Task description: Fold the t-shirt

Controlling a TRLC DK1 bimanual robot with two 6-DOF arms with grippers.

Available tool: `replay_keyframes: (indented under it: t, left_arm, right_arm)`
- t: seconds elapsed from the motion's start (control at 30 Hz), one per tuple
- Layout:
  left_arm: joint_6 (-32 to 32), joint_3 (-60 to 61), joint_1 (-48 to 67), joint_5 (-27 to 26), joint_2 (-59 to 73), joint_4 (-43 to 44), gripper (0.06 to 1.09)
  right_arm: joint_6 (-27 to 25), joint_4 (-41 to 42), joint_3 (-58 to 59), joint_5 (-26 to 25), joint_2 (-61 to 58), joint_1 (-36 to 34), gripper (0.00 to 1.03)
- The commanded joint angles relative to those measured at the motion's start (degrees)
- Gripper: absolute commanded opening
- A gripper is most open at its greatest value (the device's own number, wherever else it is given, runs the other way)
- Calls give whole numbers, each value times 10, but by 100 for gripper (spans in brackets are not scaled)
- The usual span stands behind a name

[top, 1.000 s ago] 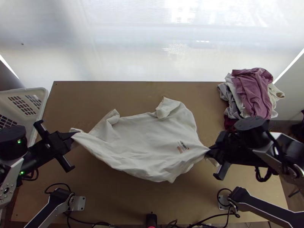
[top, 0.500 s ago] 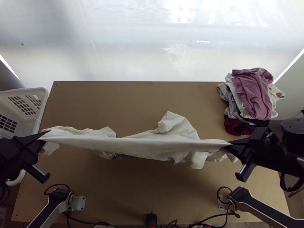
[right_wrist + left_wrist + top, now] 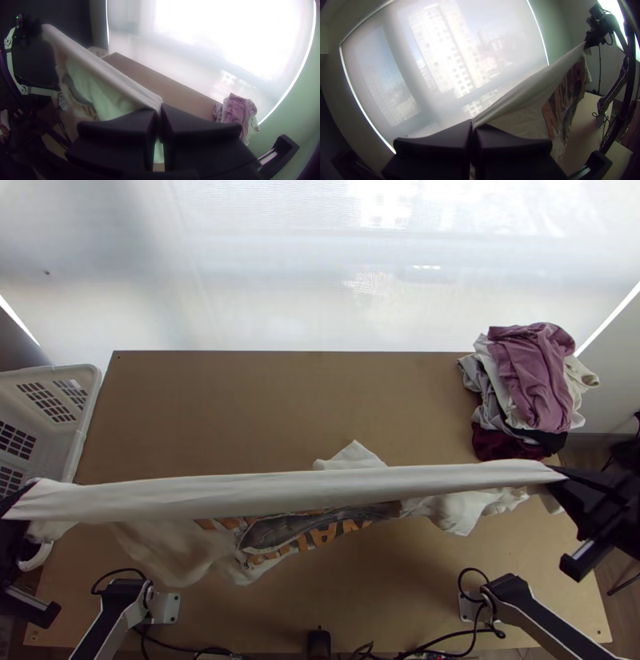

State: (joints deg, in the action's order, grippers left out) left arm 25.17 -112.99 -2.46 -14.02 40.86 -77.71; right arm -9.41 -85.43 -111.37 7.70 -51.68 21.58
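Top view: left gripper (image 3: pixel 18 494) near basket (image 3: pixel 86 400), right gripper (image 3: pixel 562 474) near clothes (image 3: pixel 532 372), both clamping shirt (image 3: pixel 304 488)

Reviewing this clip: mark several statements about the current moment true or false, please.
1. The white t-shirt is pulled taut between the left gripper and the right gripper. True.
2. The right gripper's jaws are wide open. False: the right gripper's jaws are shut on the t-shirt.
3. A mauve garment lies on top of the clothes pile. True.
4. The basket is beyond the right side of the table. False: the basket is at the table's left side.
5. Part of the t-shirt hanging below the taut stretch bears a print. True.
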Motion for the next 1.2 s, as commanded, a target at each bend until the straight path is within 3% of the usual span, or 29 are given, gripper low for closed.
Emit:
replay_keyframes:
  t: [0.0, 0.1, 0.23, 0.43, 0.6, 0.8, 1.17]
  left_arm:
    - [-6, -51, -46, 3, -10, -25, 10]
    - [-5, -10, -46, 2, -12, -11, 10]
    - [2, 147, -45, 0, -30, 110, 10]
    - [8, 378, -39, -13, -1, 345, 10]
    - [38, 436, -20, -5, 100, 505, 10]
    - [87, 501, 41, 55, 229, 703, 10]
    - [88, 475, 69, 113, 449, 869, 10]
  right_arm:
    - [1, -21, -42, -11, 15, -44, 3]
    - [1, -17, -42, -11, 0, -54, 3]
    - [0, 34, 22, -7, -45, -44, 3]
    - [-10, 217, 200, -8, -83, -26, 3]
    - [-30, 341, 259, -8, -169, -17, 3]
    - [-66, 473, 269, -8, -293, -34, 3]
    - [-94, 572, 231, -37, -432, -58, 3]
